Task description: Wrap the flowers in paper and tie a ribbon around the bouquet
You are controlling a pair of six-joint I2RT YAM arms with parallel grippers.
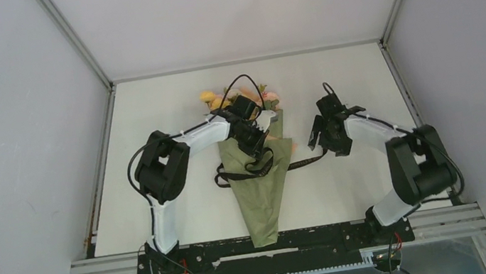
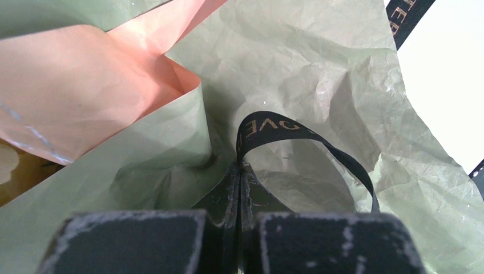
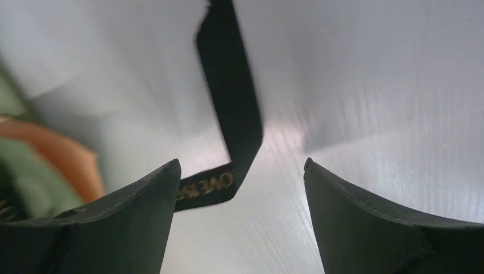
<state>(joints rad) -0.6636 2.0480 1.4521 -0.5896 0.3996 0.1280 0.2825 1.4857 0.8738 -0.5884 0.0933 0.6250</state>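
Where the bouquet point(image 1: 261, 199) lies tip at 6 and flowers point(image 1: 208, 99) at 12, top view: ribbon point(image 1: 305, 163) crosses it 9-to-3, left gripper point(image 1: 260, 150) over it, right gripper point(image 1: 316, 134) off at 3; left wrist: jaws pinched on a ribbon loop above the paper point(image 2: 319, 74); right wrist: jaws wide, empty, ribbon tail ahead, running toward 12.

A high camera behind both arms looks down on the table point(image 1: 150, 107). Wrist cameras sit close behind the left claw point(image 2: 234, 220) and right claw point(image 3: 241, 165), facing just ahead; all views share the ribbon point(image 1: 305, 162).
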